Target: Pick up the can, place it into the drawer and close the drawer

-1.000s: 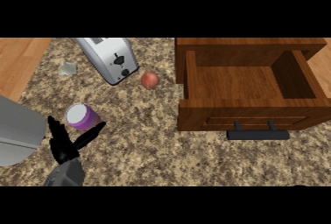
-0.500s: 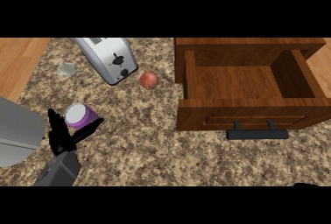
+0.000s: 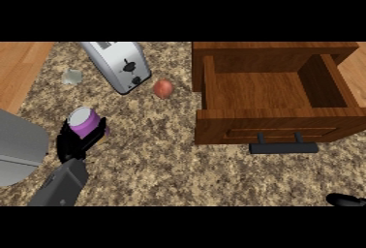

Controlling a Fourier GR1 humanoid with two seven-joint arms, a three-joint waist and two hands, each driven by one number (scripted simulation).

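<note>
Left robot hand [image 3: 73, 142] reaches up-left, fingers apparently curled round the purple can [image 3: 85, 120] on the counter [image 3: 157, 160].

Kitchen: speckled stone counter [image 3: 178, 160], toaster [image 3: 118, 65], open wooden drawer [image 3: 268, 97].

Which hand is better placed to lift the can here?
Left. The left hand is already curled around the purple can at the counter's left side. Only a tip of the right hand shows at the lower right edge, far from the can.
</note>
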